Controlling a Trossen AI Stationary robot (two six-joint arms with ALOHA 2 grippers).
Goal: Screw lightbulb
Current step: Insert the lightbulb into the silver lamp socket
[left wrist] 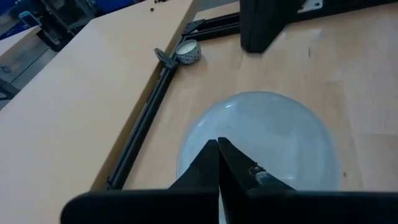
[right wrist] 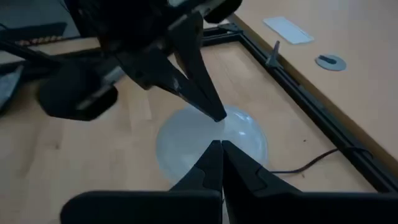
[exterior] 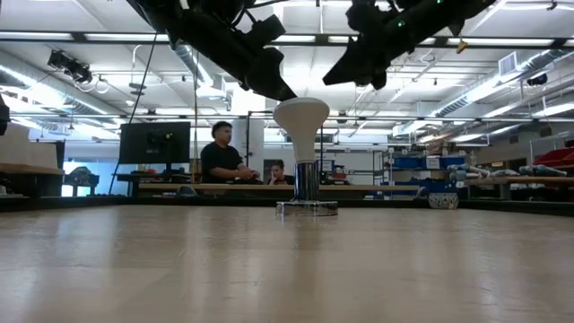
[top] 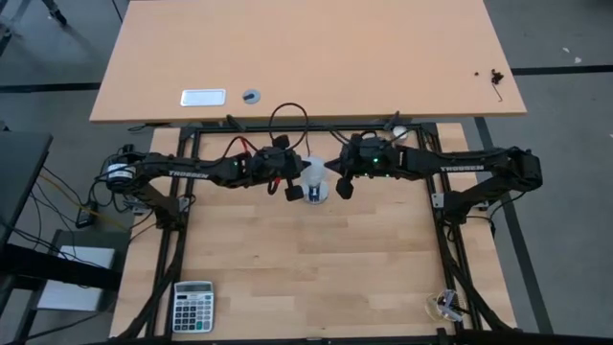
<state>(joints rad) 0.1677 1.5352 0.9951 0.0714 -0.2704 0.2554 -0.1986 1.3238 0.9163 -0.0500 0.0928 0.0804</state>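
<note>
The lightbulb [top: 315, 172] stood upright in the middle of the table [top: 316, 278], toward its far edge. Its white dome pointed up and its silvery neck sat in a small metal socket [exterior: 307, 207] that rested flat on the wood. Both arms reached in from the sides and met above it. The left gripper [top: 291, 191] hung just left of the bulb and a bit above the dome, and its two fingers were pressed tight together with nothing between them. The right gripper [top: 344, 186] hung just to the right of the bulb, also a little above it, and its fingers were clenched on nothing too. Neither claw touched the bulb. A calculator [top: 192, 306] lay at the near left corner of the table. Far behind the table, a person [exterior: 222, 157] sat at a desk.
</note>
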